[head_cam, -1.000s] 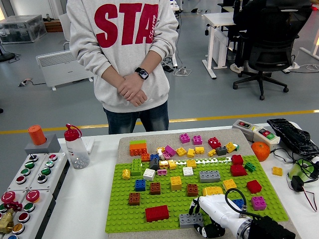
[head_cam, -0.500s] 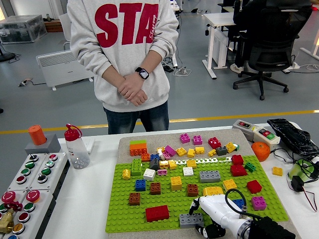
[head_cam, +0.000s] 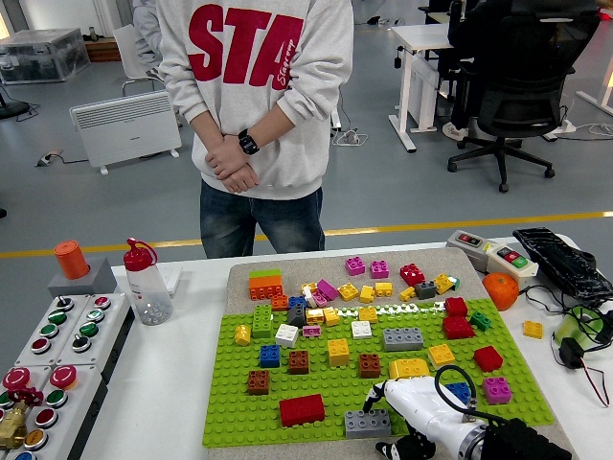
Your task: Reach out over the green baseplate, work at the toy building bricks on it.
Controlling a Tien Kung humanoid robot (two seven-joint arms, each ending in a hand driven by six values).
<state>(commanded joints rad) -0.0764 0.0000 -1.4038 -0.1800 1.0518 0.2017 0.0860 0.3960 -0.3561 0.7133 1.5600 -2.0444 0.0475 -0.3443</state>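
Our right hand sits at the green baseplate's near edge, touching the grey brick just to its left. The brick's long axis runs along that edge. We cannot tell whether the fingers are closed on it.

It looked like a robotics lab in an open office: grey floor with a yellow line, office chair, white desks, a radiator, and button panels on the white table.
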